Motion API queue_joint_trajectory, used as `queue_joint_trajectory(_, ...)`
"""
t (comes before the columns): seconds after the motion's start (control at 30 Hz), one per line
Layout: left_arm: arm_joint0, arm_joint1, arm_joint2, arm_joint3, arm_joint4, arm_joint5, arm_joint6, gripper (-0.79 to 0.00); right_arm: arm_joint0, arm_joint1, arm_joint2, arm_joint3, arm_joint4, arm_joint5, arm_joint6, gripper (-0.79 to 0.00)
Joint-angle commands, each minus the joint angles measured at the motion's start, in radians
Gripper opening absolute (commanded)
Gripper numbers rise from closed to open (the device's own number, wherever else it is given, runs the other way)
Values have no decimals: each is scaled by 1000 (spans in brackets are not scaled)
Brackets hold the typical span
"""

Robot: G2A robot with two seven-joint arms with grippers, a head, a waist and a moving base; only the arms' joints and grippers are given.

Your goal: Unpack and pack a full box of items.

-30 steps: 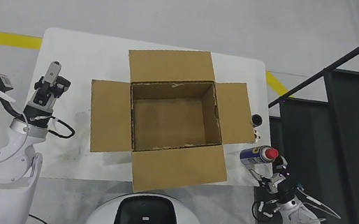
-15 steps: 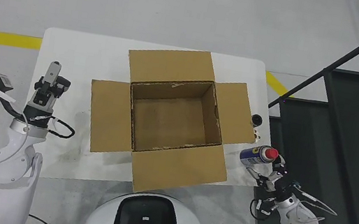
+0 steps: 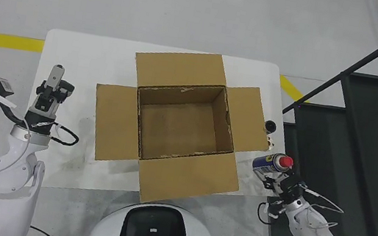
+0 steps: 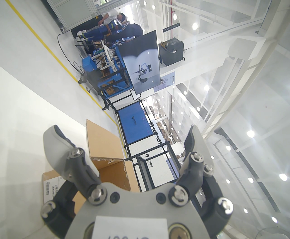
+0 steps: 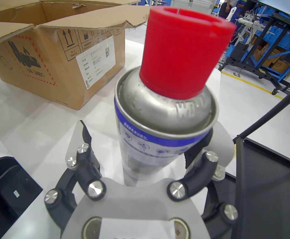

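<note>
Spray can, right of the box, stands inside your right gripper, which is spread wide. Close squarely on its body before lifting.

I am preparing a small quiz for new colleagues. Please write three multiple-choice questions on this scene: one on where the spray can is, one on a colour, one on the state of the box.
1. Where is the spray can?
A. Inside the box
B. Outside the box, between the fingers of the right gripper
C. On the floor

2. What colour is the cap of the spray can?
A. Red
B. Green
C. Black

3. In what state is the box?
A. Taped shut
B. Open and full of things
C. Open, flaps spread out, nothing seen inside

Answers:
1 B: the right wrist view shows the can between that gripper's fingers, with the box standing apart behind it.
2 A: the cap is plain red in the top and right wrist views.
3 C: the top view looks straight onto the bare bottom of the box.
</note>
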Motion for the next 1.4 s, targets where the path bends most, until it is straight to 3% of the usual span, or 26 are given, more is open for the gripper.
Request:
queue_joint_trajectory(0.0, 0, 0, 0, 0, 0, 0, 0, 0, 6, -3, -2, 1, 0, 1, 6, 0)
queue_joint_trajectory(0.07, 0, 0, 0, 0, 0, 0, 0, 0, 11, -6, -5, 3, -1, 2, 10, 0)
queue_joint_trajectory(0.13, 0, 0, 0, 0, 0, 0, 0, 0, 17, -8, -7, 5, -2, 3, 11, -465)
queue_joint_trajectory(0.17, 0, 0, 0, 0, 0, 0, 0, 0, 19, -9, -7, 7, -3, 2, 11, -659)
queue_joint_trajectory(0.2, 0, 0, 0, 0, 0, 0, 0, 0, 21, -10, -8, 10, -4, 0, 10, -770)
queue_joint_trajectory(1.07, 0, 0, 0, 0, 0, 0, 0, 0, 25, -14, -4, 34, -30, -13, -63, -785)
queue_joint_trajectory(1.37, 0, 0, 0, 0, 0, 0, 0, 0, -42, 24, 59, -25, -50, -3, -169, -785)
